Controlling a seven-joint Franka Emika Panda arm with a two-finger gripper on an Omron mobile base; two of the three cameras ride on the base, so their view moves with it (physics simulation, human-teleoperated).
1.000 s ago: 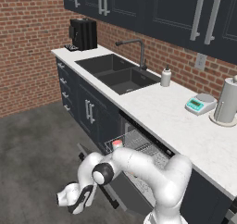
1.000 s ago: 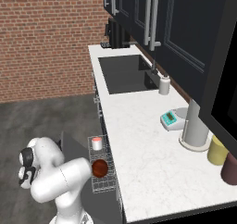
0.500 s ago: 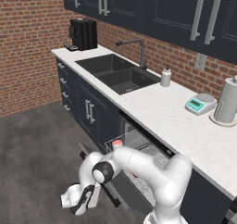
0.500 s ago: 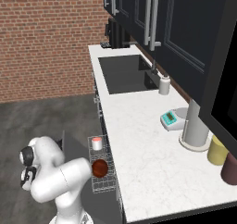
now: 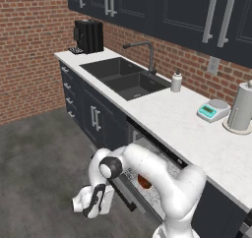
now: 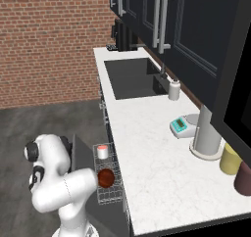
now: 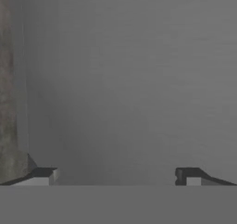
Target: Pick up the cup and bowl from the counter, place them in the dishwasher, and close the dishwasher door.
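Note:
The white-grey cup [image 6: 102,152] and the dark reddish-brown bowl [image 6: 106,177] sit in the silver wire rack [image 6: 111,194] of the dishwasher, pulled out under the white counter [image 6: 142,133]. The bowl [image 5: 143,181] also shows in the left base view. The dark dishwasher door [image 5: 122,193] hangs down in front of the rack; in the right base view the door [image 6: 81,153] stands partly raised behind my arm. My gripper [image 5: 92,207] is low near the floor, beside the door's outer edge. In the hand view my gripper [image 7: 115,177] is open, its tips wide apart against a flat grey surface, nothing between them.
On the counter are a double sink [image 5: 123,77], a black coffee machine [image 5: 88,36], a soap bottle [image 5: 176,82], a teal scale [image 5: 210,110] and a tall silver cylinder [image 5: 242,106]. Yellow [image 6: 230,158] and maroon [image 6: 243,178] jars stand at the near right end. Grey floor [image 5: 39,158] lies open to the left.
My hand has crept slightly right, closer to the door's edge. The cup, bowl and rack have not moved.

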